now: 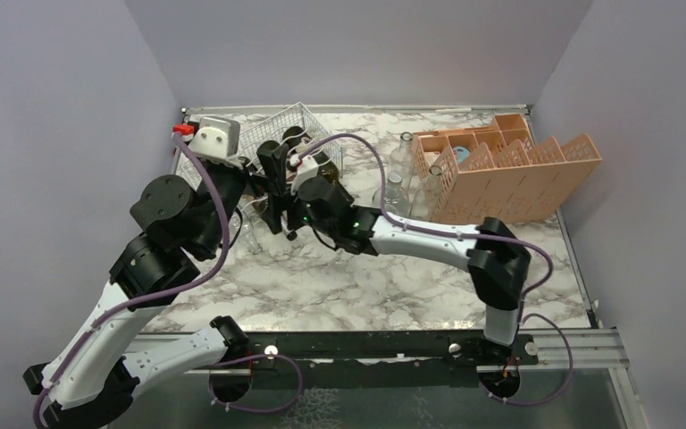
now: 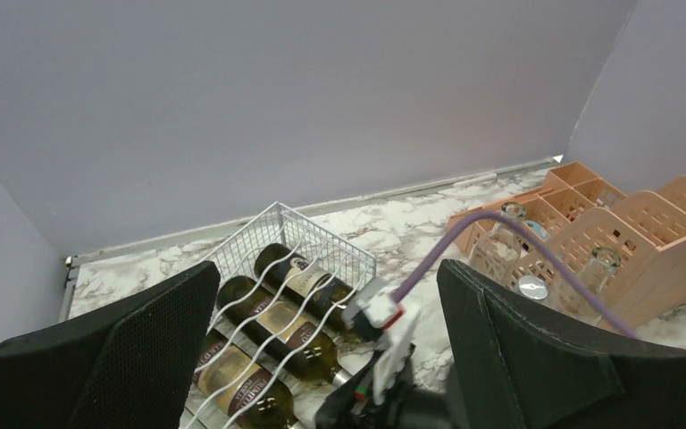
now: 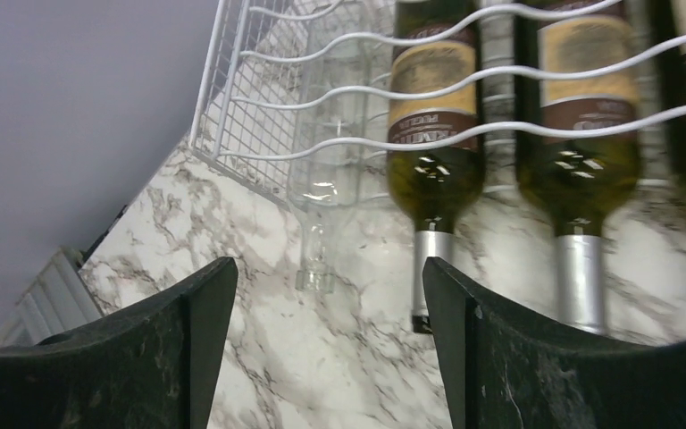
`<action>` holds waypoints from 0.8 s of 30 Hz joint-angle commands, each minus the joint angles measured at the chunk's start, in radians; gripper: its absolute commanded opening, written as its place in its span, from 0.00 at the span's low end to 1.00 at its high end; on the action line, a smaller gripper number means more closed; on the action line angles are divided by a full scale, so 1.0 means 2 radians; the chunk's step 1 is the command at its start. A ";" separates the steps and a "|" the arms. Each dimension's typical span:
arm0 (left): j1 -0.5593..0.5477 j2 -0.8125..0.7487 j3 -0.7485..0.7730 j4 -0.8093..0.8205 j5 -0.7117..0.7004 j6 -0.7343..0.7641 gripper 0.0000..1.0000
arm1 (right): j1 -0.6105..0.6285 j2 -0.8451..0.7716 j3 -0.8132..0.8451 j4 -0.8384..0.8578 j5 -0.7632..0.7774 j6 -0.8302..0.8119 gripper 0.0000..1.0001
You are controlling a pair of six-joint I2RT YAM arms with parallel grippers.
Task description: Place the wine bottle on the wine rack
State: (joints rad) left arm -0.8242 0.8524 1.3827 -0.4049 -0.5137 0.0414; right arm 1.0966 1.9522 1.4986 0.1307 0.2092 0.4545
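The white wire wine rack (image 3: 232,116) fills the right wrist view. A clear glass bottle (image 3: 329,170) lies in its leftmost cradle, neck toward me. Two green wine bottles (image 3: 435,134) with silver foil necks lie beside it. My right gripper (image 3: 328,264) is open just short of the clear bottle's mouth and holds nothing. In the left wrist view, my left gripper (image 2: 328,266) is wide open and empty above the rack (image 2: 317,234), where three dark bottles (image 2: 277,317) lie. In the top view both grippers crowd the rack's (image 1: 308,116) near side: left (image 1: 275,188), right (image 1: 284,179).
An orange plastic crate (image 1: 509,170) with dividers stands at the back right, with clear bottles (image 1: 396,192) by its left side. The right arm's wrist and purple cable (image 2: 464,232) sit between my left fingers. Grey walls close in on three sides.
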 commanded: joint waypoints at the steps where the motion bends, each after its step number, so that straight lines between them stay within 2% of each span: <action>1: -0.001 -0.035 -0.030 0.011 -0.014 -0.014 0.99 | -0.007 -0.103 -0.061 -0.020 0.051 -0.056 0.78; 8: -0.001 -0.083 -0.117 0.035 -0.002 -0.043 0.99 | -0.008 -0.239 -0.138 -0.127 0.121 -0.099 0.77; 14: -0.001 -0.092 -0.171 0.042 0.014 -0.062 0.99 | -0.009 -0.333 -0.155 -0.216 0.204 -0.129 0.78; 19: -0.001 -0.082 -0.217 0.049 0.010 -0.112 0.99 | -0.022 -0.351 -0.146 -0.253 0.254 -0.148 0.81; 24: 0.000 -0.039 -0.224 0.014 -0.006 -0.191 0.99 | -0.071 -0.327 -0.134 -0.272 0.212 -0.128 0.86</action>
State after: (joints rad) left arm -0.8242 0.7197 0.9421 -0.3458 -0.5083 -0.1921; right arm 1.0218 1.2591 1.2053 -0.3386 0.6369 0.1894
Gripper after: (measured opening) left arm 0.988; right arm 0.856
